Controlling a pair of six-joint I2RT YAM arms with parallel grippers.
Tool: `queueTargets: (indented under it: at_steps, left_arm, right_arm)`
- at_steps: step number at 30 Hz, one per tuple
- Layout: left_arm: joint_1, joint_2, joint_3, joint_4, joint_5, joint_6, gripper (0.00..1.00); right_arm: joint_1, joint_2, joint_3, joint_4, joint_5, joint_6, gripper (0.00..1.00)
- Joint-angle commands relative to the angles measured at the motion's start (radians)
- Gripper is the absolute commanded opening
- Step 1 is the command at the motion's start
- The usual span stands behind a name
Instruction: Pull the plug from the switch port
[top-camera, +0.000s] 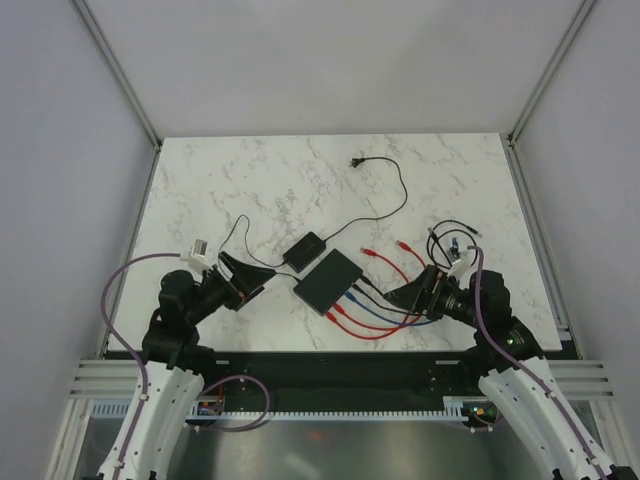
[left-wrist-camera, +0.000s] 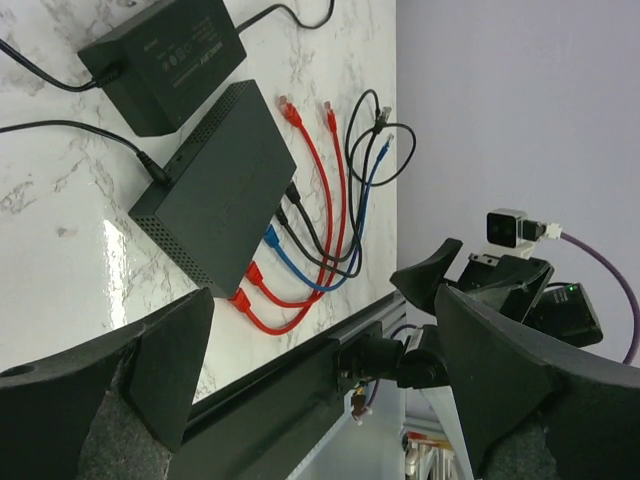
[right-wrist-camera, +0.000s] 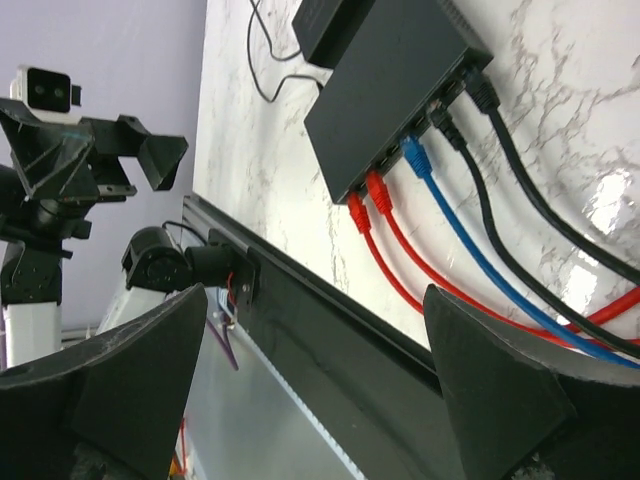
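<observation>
Either side of switch (top-camera: 328, 279): left end effector (top-camera: 258, 281) wide open, empty; right end effector (top-camera: 400, 297) wide open, empty.

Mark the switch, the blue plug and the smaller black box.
switch (top-camera: 328, 281), top external view, middle of top face.
blue plug (right-wrist-camera: 414, 157), right wrist view, plug body at port.
smaller black box (left-wrist-camera: 165, 50), left wrist view, top face.

The switch (top-camera: 328, 280) lies on the table (top-camera: 220, 190). A smaller box (top-camera: 306, 249) sits just behind the switch, slightly left, and plugged cables (right-wrist-camera: 415, 160) trail off from the switch's front-right side.
</observation>
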Motion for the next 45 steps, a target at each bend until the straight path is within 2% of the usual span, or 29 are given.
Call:
queueTargets:
  at_steps: [1, 3, 8, 11, 15, 17, 20, 23, 28, 31, 32, 34, 37, 40, 45]
  left_arm:
    - [0.005, 0.028, 0.017, 0.058, 0.113, 0.041, 1.0]
    - [0.006, 0.05, 0.0, 0.081, 0.121, 0.004, 1.0]
    - [0.005, 0.215, 0.022, 0.09, 0.17, 0.018, 0.99]
    - [0.0, 0.295, 0.076, 0.095, 0.19, 0.078, 0.98]
    - [-0.064, 0.401, 0.186, 0.095, 0.146, 0.13, 0.9]
    - [-0.138, 0.433, 0.243, 0.092, 0.087, 0.147, 0.9]
    - [-0.195, 0.51, 0.286, 0.083, 0.058, 0.181, 0.87]
    - [-0.242, 0.593, 0.306, 0.083, 0.032, 0.213, 0.78]
    - [-0.328, 0.757, 0.386, 0.071, 0.032, 0.269, 0.73]
    - [-0.372, 0.852, 0.444, 0.04, -0.005, 0.32, 0.71]
    - [-0.379, 0.878, 0.455, 0.035, -0.014, 0.329, 0.7]
    - [-0.391, 0.898, 0.454, 0.034, -0.051, 0.34, 0.65]
    - [-0.423, 0.892, 0.422, 0.052, -0.13, 0.329, 0.61]
    - [-0.458, 0.857, 0.368, 0.083, -0.19, 0.305, 0.57]
    - [-0.501, 0.826, 0.293, 0.118, -0.239, 0.28, 0.51]
  right_arm:
    - [-0.001, 0.033, 0.045, -0.004, 0.091, -0.041, 0.98]
    - [-0.001, 0.078, 0.041, 0.013, 0.064, -0.106, 0.98]
    - [0.003, 0.409, 0.103, -0.016, 0.024, -0.285, 0.98]
    - [0.087, 0.573, 0.146, 0.003, 0.12, -0.313, 0.98]
    - [0.322, 0.701, 0.245, 0.03, 0.3, -0.276, 0.98]
    - [0.423, 0.71, 0.285, 0.043, 0.382, -0.253, 0.98]
    - [0.492, 0.693, 0.31, 0.062, 0.464, -0.218, 0.98]
    - [0.543, 0.65, 0.288, 0.158, 0.455, -0.183, 0.98]
    - [0.566, 0.652, 0.218, 0.301, 0.423, -0.118, 0.98]
    - [0.566, 0.672, 0.18, 0.379, 0.435, -0.069, 0.88]
    - [0.565, 0.678, 0.167, 0.411, 0.435, -0.04, 0.81]
    - [0.566, 0.69, 0.127, 0.503, 0.433, -0.006, 0.71]
    - [0.571, 0.704, 0.078, 0.594, 0.446, 0.057, 0.61]
    - [0.585, 0.724, 0.041, 0.643, 0.464, 0.104, 0.53]
    - [0.606, 0.733, 0.008, 0.662, 0.521, 0.132, 0.52]
